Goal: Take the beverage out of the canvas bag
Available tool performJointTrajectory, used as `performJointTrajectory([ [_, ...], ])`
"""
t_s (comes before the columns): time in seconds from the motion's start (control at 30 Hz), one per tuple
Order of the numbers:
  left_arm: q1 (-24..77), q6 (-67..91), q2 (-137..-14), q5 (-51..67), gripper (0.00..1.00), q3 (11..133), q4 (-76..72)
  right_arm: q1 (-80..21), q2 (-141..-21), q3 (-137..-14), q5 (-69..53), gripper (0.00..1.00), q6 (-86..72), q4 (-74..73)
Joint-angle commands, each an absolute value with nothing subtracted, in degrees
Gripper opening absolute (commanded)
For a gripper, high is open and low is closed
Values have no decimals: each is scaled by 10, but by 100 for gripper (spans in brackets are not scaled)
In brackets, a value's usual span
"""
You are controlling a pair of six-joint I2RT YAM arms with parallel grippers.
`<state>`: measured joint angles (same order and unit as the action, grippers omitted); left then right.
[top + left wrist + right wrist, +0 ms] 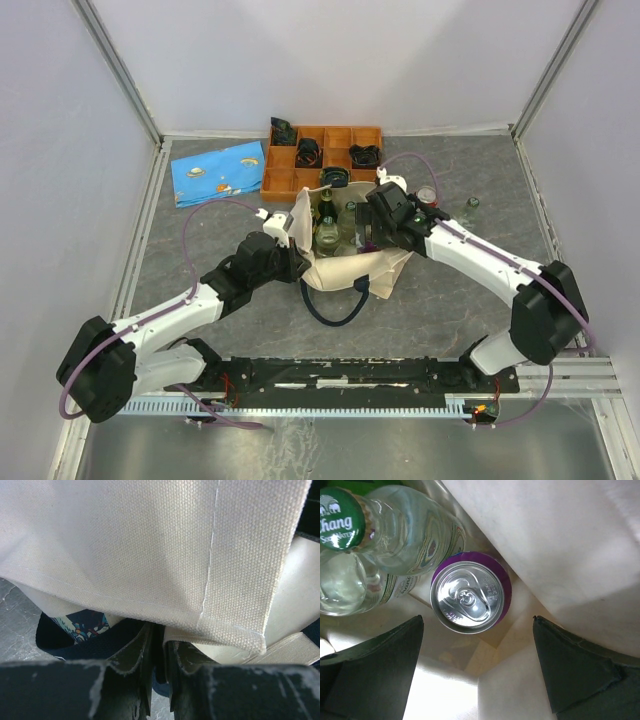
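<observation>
You're looking down into the canvas bag point(560, 545) at a purple can point(468, 597), silver top up, just beside a clear bottle point(405, 530) with a green cap point(340, 517). Your right gripper point(477, 630) has its fingers spread wide.

can point(467, 597) beside bottle point(405, 530) in canvas bag point(345, 270), tray point(283, 182) behind, pouch point(218, 172) left of tray

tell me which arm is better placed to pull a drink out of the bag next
Right. The right tool is open above the mouth of the canvas bag, with the purple can straight below it. The left tool is shut on the bag's edge, holding it open.
</observation>
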<state>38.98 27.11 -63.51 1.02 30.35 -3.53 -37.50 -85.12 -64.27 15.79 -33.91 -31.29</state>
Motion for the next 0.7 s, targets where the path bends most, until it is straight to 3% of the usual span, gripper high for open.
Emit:
performJointTrajectory([
  [0.0,388,269,-652,-9,20,294,7,-369,-873,-653,150,96,-332,-318],
  [0.27,388,266,-657,-8,20,295,8,-378,-906,-657,152,86,-327,-301],
  [0.53,388,266,-658,-10,20,292,10,-392,-954,-691,165,84,-310,-295],
  [0.6,388,266,-658,-11,20,291,10,-396,-965,-700,169,77,-305,-298],
  [0.67,388,266,-657,-11,20,291,10,-399,-971,-705,170,61,-303,-301],
])
